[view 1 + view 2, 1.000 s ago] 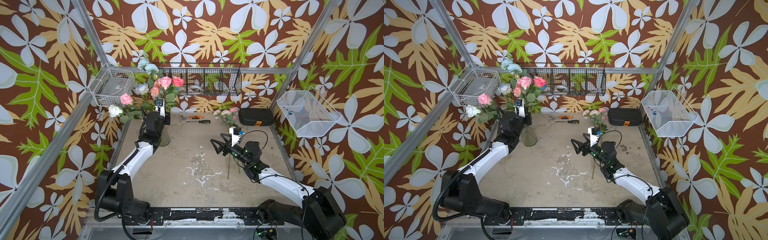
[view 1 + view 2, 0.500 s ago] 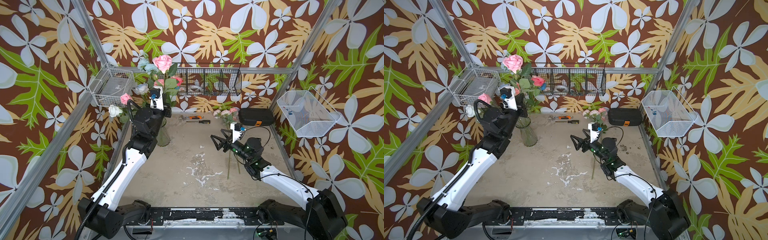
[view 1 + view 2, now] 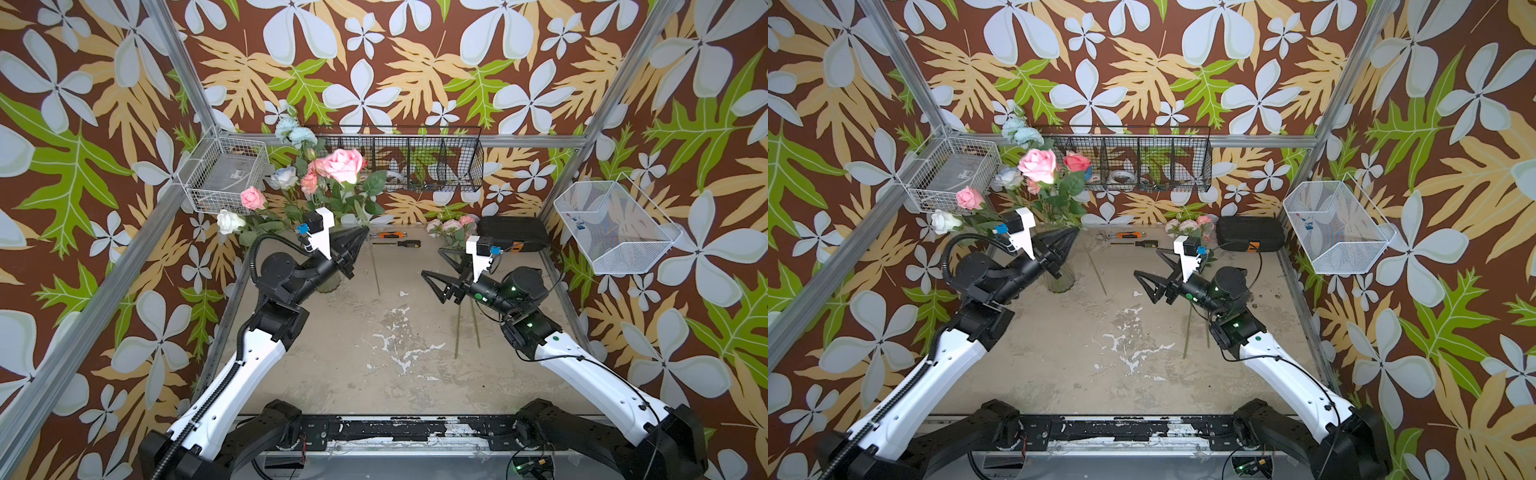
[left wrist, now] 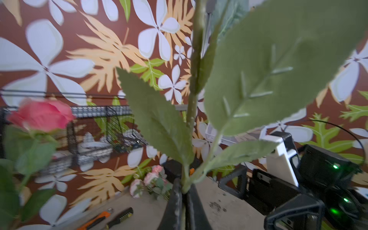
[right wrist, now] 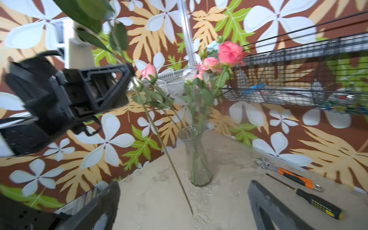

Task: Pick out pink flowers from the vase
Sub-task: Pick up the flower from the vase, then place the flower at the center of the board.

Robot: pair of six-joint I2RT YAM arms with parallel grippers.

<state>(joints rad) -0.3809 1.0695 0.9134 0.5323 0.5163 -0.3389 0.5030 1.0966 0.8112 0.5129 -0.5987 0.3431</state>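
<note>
My left gripper (image 3: 365, 231) (image 4: 184, 191) is shut on the green stem (image 4: 192, 107) of a pink rose (image 3: 345, 164) (image 3: 1038, 165). The rose is held above the table, and its stem (image 5: 159, 139) hangs free to the right of the vase (image 3: 1061, 278) (image 5: 197, 157), its end just over the table. The clear ribbed vase, half hidden by my left arm in both top views, still holds pink flowers (image 3: 252, 197) (image 5: 231, 52) among white and pale blue ones. More pink flowers (image 3: 451, 226) lie on the table behind my right gripper (image 3: 434, 264) (image 5: 183, 187), which is open and empty.
A screwdriver (image 3: 399, 244) and an orange-handled tool (image 3: 388, 235) lie at the back, beside a black case (image 3: 511, 239). A white wire basket (image 3: 226, 174) hangs left, a black wire shelf (image 3: 407, 162) behind, another white basket (image 3: 611, 226) right.
My left gripper has lifted the pink rose up out of the vase and swung it right, so the stem now hangs outside. The right arm has risen, and its jaws have widened slightly.
</note>
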